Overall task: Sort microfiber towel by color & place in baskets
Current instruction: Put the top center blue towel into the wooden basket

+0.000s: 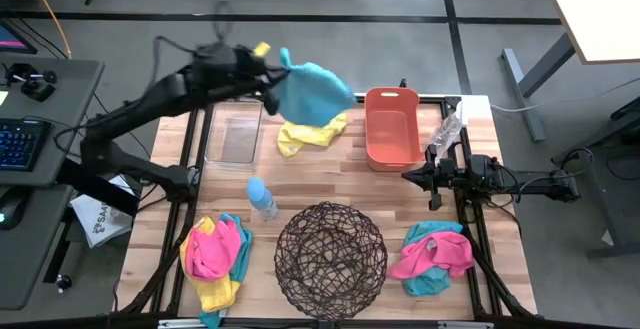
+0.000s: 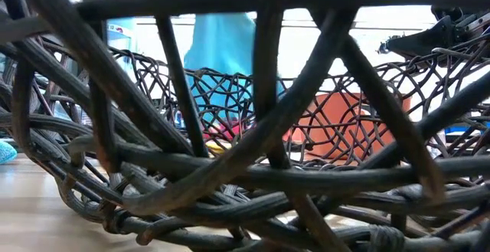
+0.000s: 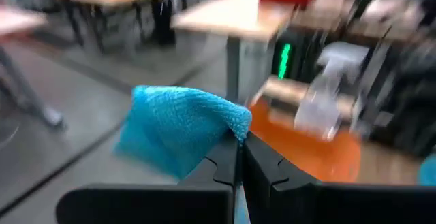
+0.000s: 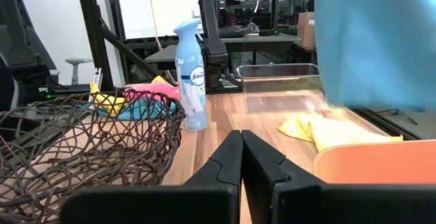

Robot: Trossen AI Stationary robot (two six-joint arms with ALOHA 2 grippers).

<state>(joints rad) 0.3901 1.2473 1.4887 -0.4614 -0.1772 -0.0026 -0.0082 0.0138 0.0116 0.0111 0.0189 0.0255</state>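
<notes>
Closest to us in the low view are the thick, dark-brown woven rods of the wire basket, an open round lattice we look straight through. Beyond it hangs the teal towel, a soft, nubbly microfiber cloth bunched into a loose cone, pinched at one corner by the left gripper, whose jaws are closed tight on the fabric. We judge the step in hand to be carrying this towel through the air to a container. Below the dangling cloth a yellow towel lies crumpled on the wooden table; beside that, on the side toward the left arm's base, sits the clear tub, rigid and rectangular, and on the far side the orange bin, smooth plastic with rounded corners. The next move calls for choosing one container for teal, bringing the towel over its opening and letting go. The right gripper waits just past the orange bin with its fingers pressed together, holding nothing. Mixed pink, yellow and teal heaps flank the wire basket, and a pale-blue spray bottle stands near the tub.
</notes>
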